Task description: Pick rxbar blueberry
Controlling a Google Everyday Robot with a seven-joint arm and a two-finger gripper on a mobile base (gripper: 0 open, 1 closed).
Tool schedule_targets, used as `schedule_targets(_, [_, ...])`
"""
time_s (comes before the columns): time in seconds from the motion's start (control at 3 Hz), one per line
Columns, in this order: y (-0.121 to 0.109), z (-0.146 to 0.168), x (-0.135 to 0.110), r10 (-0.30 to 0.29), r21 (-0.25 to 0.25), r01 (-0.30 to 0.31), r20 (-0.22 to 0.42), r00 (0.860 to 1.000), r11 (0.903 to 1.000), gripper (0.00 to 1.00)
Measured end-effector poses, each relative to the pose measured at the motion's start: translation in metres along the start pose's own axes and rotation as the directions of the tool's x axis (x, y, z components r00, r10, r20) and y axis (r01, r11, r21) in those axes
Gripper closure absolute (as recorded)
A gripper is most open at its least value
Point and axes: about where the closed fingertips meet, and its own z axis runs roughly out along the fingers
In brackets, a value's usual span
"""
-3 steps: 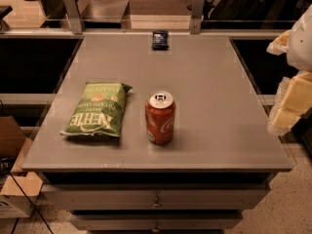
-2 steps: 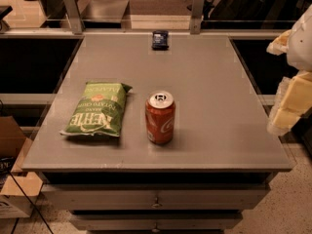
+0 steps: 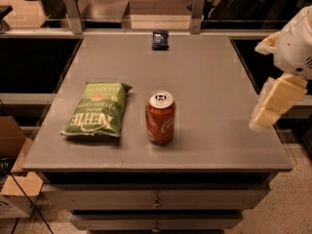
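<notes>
The rxbar blueberry (image 3: 160, 39) is a small dark navy wrapper lying flat at the far edge of the grey table (image 3: 204, 82), near the middle. My gripper (image 3: 263, 117) hangs at the right side of the view, over the table's right edge. It is far from the bar, nearer the front than the back, and holds nothing that I can see.
A green chip bag (image 3: 97, 109) lies flat at the front left. A red soda can (image 3: 160, 117) stands upright at the front centre. Two metal posts (image 3: 197, 11) and a rail run behind the far edge. Cardboard boxes (image 3: 12, 179) sit on the floor at left.
My arm has shifted a little to the left, in over the table's right edge. The bar, can and bag have not moved.
</notes>
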Motion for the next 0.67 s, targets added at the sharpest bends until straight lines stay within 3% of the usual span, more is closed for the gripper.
schedule_targets(0.67, [-0.041,0.029,-0.035,0.034,0.063,-0.045,0.17,0.985,0.997,0.0])
